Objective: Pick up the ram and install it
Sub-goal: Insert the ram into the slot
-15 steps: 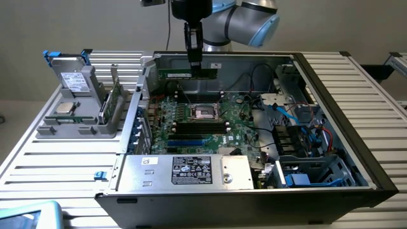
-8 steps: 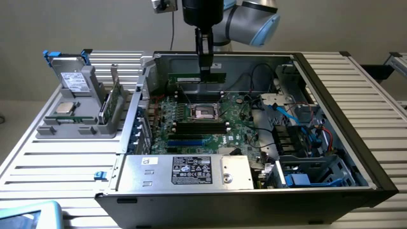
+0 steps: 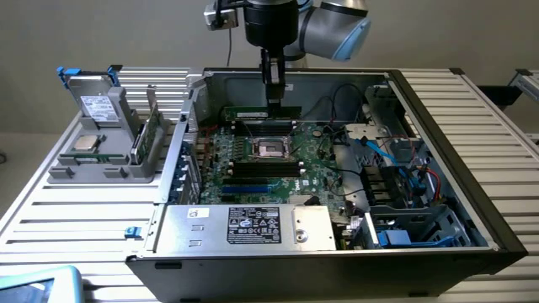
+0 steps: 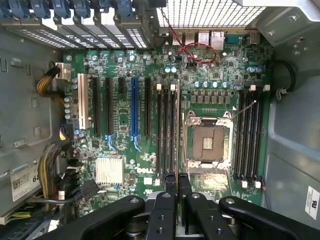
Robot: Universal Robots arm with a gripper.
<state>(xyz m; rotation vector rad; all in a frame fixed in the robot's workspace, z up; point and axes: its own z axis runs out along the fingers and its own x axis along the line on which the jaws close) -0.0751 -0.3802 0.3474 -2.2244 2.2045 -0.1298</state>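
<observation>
**Tool (image 3: 274, 101) pinches the ram (image 3: 261, 114) over the memory slots (image 4: 166, 130)**

Its fingers are pressed together on the thin green stick, inside the open computer case (image 3: 252, 271). The ram hangs directly beneath the tool, its long axis parallel to the black slots beside the empty processor socket (image 3: 271, 149). Contact with a slot cannot be told. Near the surface's edge on the exterior view's left, a grey holder (image 3: 101, 172) keeps another green stick (image 3: 148, 136).

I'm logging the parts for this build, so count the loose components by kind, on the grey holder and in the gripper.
Ram: 2, the ram held in the gripper and a second stick standing in the grey holder
Grey drive with blue tabs: 1
Silver processor chip: 1
Green expansion card with a metal bracket: 1
Total: 5
</observation>
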